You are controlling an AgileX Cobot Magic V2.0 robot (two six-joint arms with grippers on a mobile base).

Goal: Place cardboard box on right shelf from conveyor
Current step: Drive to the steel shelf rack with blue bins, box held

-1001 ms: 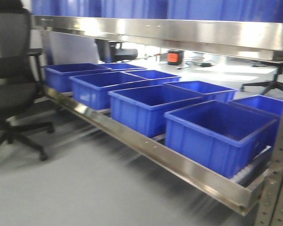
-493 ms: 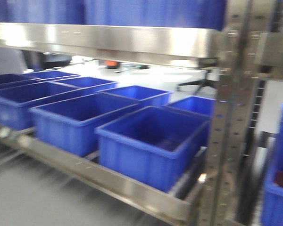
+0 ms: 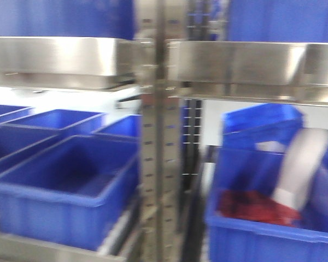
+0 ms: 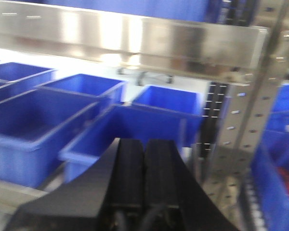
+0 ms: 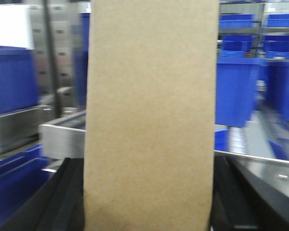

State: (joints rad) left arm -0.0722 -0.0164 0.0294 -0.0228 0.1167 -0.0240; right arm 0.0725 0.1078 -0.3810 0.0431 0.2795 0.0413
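In the right wrist view the plain tan cardboard box (image 5: 151,110) stands upright and fills the middle of the frame. My right gripper (image 5: 147,166) is shut on it, one black finger (image 5: 67,192) against each side. My left gripper (image 4: 144,144) is shut with nothing in it, its black pads pressed together in front of blue bins. The front view shows the right shelf's shiny steel rail (image 3: 246,63) to the right of a perforated upright (image 3: 153,142). The conveyor is out of view.
Open blue plastic bins (image 3: 65,185) sit in a row on the lower left shelf. A blue bin (image 3: 262,229) at lower right holds something red and a pale blurred object (image 3: 303,164). More blue bins (image 5: 236,86) hang on racks behind the box.
The front view has swung right along the rack: the chair and the long row of bins slid off left, and the upright and right-hand bin came into frame.
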